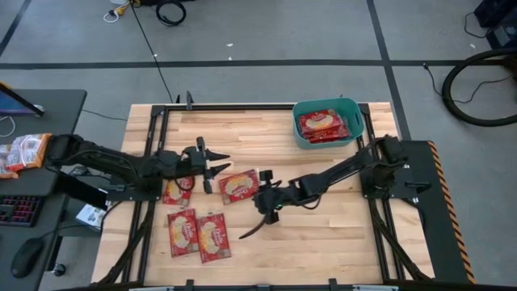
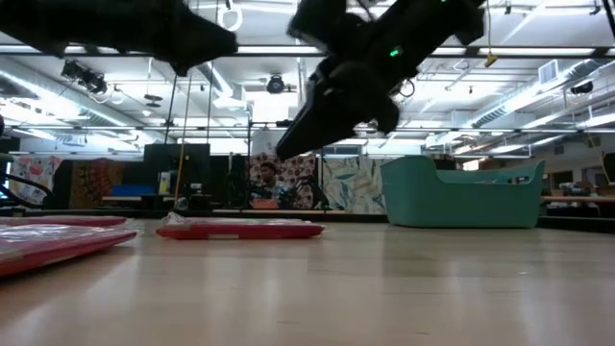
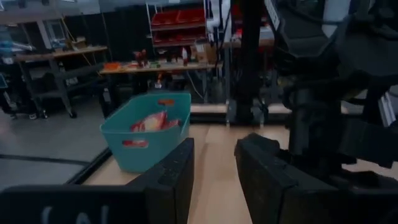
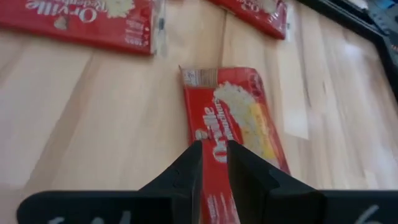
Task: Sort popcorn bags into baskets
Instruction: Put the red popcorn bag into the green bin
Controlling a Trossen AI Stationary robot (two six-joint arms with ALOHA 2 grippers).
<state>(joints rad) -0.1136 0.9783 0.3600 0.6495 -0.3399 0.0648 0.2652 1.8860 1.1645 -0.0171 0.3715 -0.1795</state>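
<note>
High view, tub: the teal tub (image 1: 326, 123) sits at the far right corner of the wooden table (image 1: 323, 242) with red popcorn bags (image 1: 322, 124) already lying inside it.
High view, loose bags: four more on the table. One middle bag (image 1: 239, 185) lies between the two grippers, one bag (image 1: 178, 191) is partly under the left arm, and a pair (image 1: 198, 234) lies side by side nearer the front edge.
High view, left gripper: the left gripper (image 1: 216, 165) hangs just left of the middle bag, fingers spread apart, nothing in them.
High view, right gripper: the right gripper (image 1: 260, 202) is just right of that same bag. Can't really judge its fingers from up here.
High view, extras: an orange-and-white snack bag (image 1: 24, 151) sits on the side desk off to the left, well away from the table.
Low view: the tub (image 2: 459, 192) stands at the back right, a flat bag (image 2: 240, 228) lies mid-table, and another bag's edge (image 2: 53, 240) pokes in at the left. Dark arms hang overhead, with the right gripper (image 2: 293, 144) clear of the tabletop.
Left wrist view: fingers (image 3: 177, 180) parted with an empty gap; the tub (image 3: 146, 129) is ahead with bags showing inside.
Right wrist view: the right gripper (image 4: 214, 165) has its fingers nearly together, a thin gap, gripping nothing, right above a bag (image 4: 233, 127). Two more bags (image 4: 81, 18) lie beyond it.
</note>
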